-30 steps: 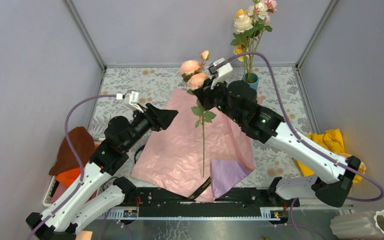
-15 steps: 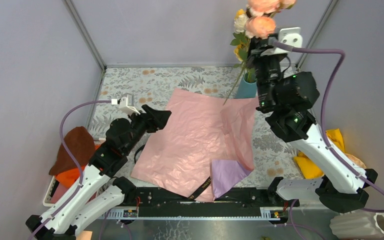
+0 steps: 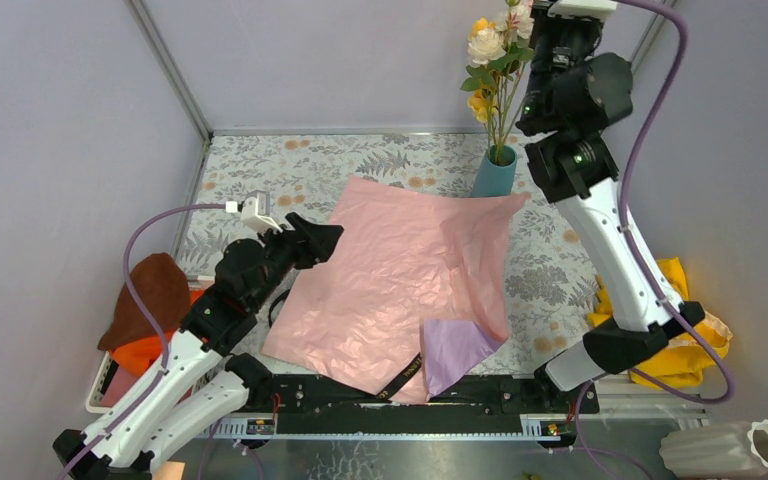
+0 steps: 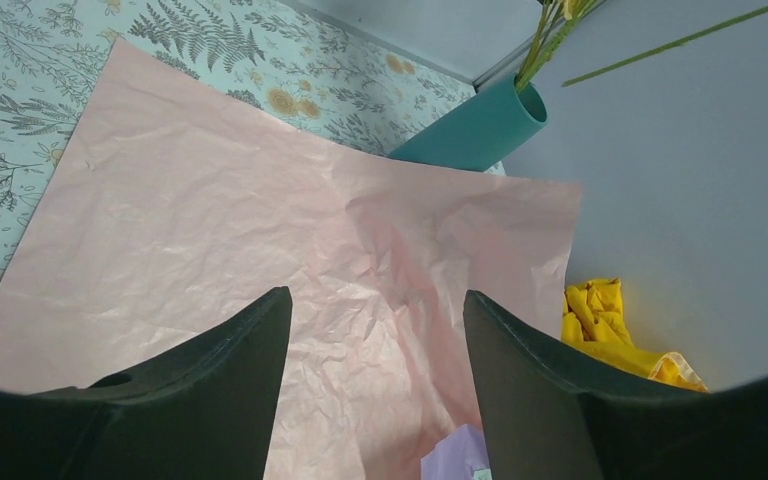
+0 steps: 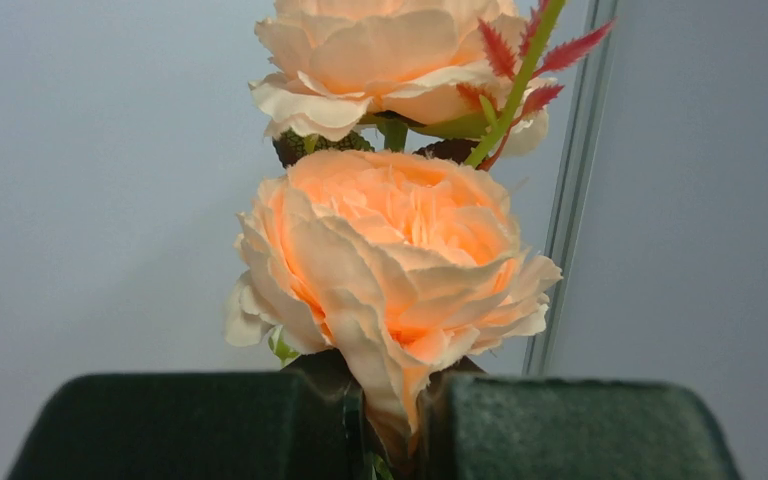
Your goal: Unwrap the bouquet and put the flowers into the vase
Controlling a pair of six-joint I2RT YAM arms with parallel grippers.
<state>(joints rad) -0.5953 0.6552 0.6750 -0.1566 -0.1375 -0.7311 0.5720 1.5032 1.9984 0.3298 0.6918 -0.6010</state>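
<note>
The teal vase [image 3: 495, 172] stands at the back of the table and holds several yellow and cream flowers [image 3: 497, 50]. My right gripper [image 3: 558, 22] is raised high beside those blooms, at the top edge of the top view. In the right wrist view it [image 5: 400, 440] is shut on the stem just under two peach-pink roses [image 5: 400, 250]. A long green stem [image 4: 680, 40] slants through the air right of the vase mouth [image 4: 525, 105]. The bouquet's pink paper [image 3: 410, 275] lies spread flat, with a lilac corner [image 3: 455, 350] and black ribbon [image 3: 405, 375]. My left gripper [image 3: 325, 238] hovers open over the paper's left edge [image 4: 375, 295].
A white ribbed vase [image 3: 735, 450] lies at the near right corner. A yellow cloth [image 3: 670, 280] sits by the right wall, and brown and orange cloths [image 3: 150, 300] on the left. Grey walls close in the table on three sides.
My right arm has lifted the pink rose stem off the paper and swung it up and right, to above the vase. The left arm has barely moved.
</note>
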